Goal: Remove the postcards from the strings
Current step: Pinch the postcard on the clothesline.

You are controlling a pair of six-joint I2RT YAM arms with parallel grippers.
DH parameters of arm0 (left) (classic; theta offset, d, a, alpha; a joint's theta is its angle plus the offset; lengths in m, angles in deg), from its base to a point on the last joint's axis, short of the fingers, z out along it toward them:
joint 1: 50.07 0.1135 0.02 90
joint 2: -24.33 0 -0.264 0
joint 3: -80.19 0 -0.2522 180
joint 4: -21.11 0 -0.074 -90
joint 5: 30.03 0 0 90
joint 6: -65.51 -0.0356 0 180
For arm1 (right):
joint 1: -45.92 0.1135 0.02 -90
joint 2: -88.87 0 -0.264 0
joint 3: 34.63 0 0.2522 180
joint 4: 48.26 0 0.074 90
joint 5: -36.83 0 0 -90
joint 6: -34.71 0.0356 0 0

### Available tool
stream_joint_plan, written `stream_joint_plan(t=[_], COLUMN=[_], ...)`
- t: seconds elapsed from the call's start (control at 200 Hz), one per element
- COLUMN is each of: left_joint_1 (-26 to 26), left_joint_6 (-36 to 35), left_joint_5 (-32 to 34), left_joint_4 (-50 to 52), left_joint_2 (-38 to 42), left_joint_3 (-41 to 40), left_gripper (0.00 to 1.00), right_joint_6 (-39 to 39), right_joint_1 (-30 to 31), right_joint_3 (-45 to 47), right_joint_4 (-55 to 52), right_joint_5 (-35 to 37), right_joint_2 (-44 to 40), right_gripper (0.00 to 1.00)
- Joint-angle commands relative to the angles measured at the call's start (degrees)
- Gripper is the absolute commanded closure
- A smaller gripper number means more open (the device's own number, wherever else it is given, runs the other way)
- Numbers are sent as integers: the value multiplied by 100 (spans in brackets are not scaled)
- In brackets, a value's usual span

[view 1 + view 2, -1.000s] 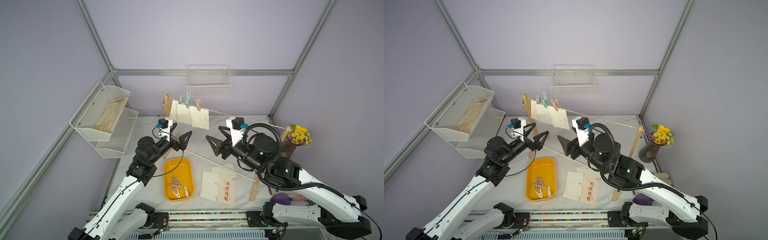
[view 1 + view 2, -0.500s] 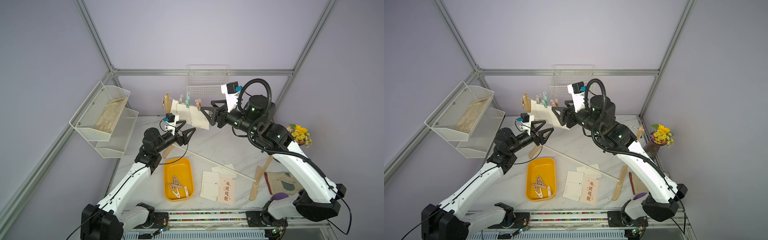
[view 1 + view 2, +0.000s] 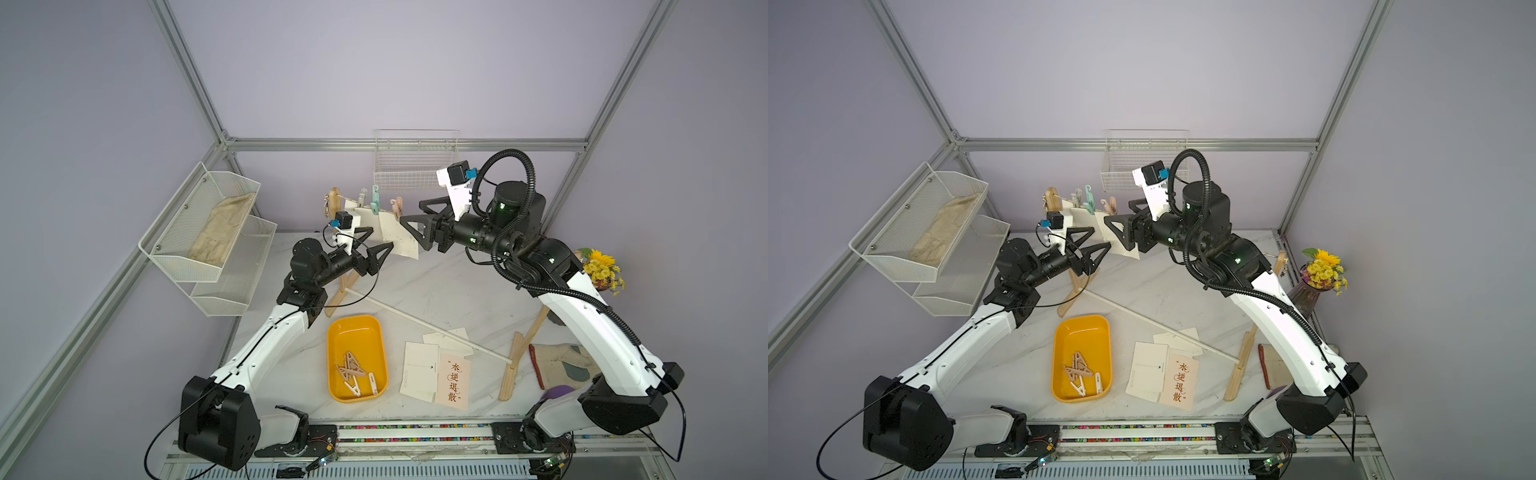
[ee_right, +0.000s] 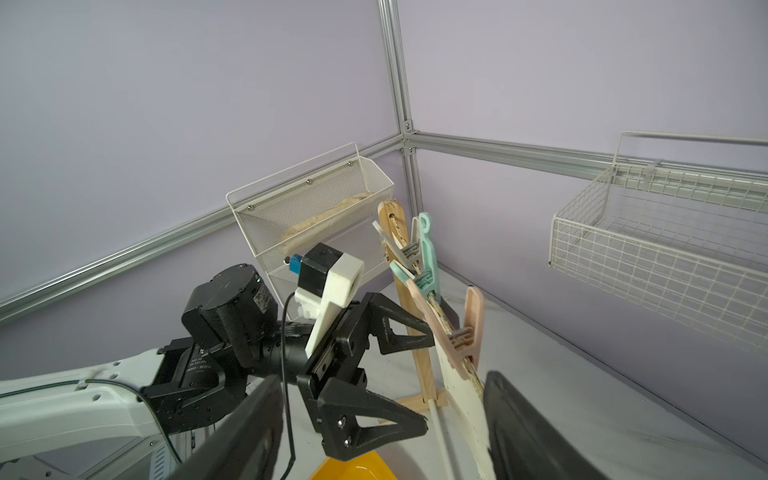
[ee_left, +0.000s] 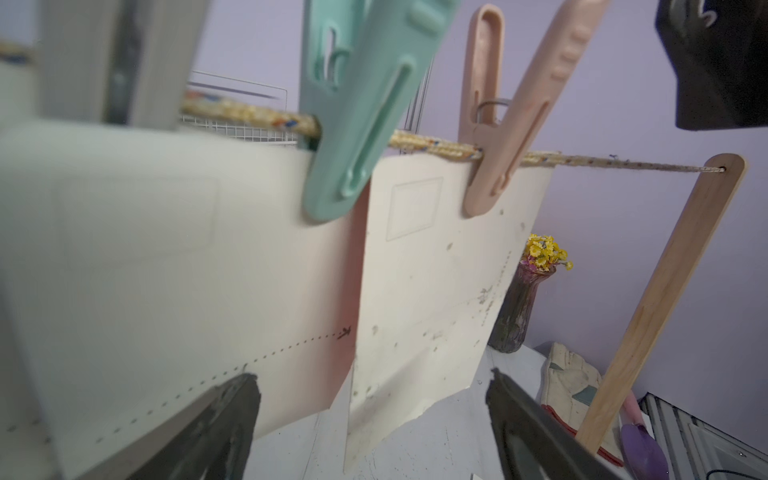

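Observation:
Three cream postcards (image 5: pixel 436 270) hang from the string (image 5: pixel 602 163) close to the left wooden post (image 3: pixel 332 199), under a grey peg (image 5: pixel 104 62), a teal peg (image 5: pixel 361 104) and a pink peg (image 5: pixel 503 137). My left gripper (image 3: pixel 382 237) is open, level with the cards' lower edges and holding nothing. My right gripper (image 3: pixel 410 212) is open at the pink peg's end of the row; the last card (image 4: pixel 461 395) hangs between its fingers, close to one. More postcards (image 3: pixel 419 370) lie on the table, one with big Chinese characters (image 3: pixel 453 384).
A yellow tray (image 3: pixel 357 332) with loose pegs sits in front. The white rod (image 3: pixel 436 328) crosses the table to the right post (image 3: pixel 519 353). A flower vase (image 3: pixel 600 266) and a mitt (image 3: pixel 557 365) are at the right. Wire baskets (image 3: pixel 415 166) hang on the walls.
My right arm has risen a little and moved to the string, gripper now at the pink peg. My left gripper has moved forward to the hanging cards.

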Motion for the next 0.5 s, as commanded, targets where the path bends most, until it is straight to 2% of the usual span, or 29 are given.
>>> stream_joint_plan(t=[0.0, 0.095, 0.215, 0.495], left_joint_1=[56, 65, 65, 65], left_joint_6=[-47, -3, -16, 247], left_joint_5=[-753, -917, -955, -1142], left_joint_4=[128, 150, 113, -234], left_joint_2=[-201, -323, -362, -282], left_joint_3=[691, 828, 842, 552], left_gripper=[10, 5, 5, 30], right_joint_6=[-91, -81, -79, -92], right_joint_1=[-51, -70, -82, -126], right_joint_3=[-163, -185, -219, -289], right_joint_4=[-47, -38, -33, -14], right_joint_5=[-168, -186, -206, -111], right_joint_2=[23, 38, 71, 205], right_gripper=[22, 22, 21, 21])
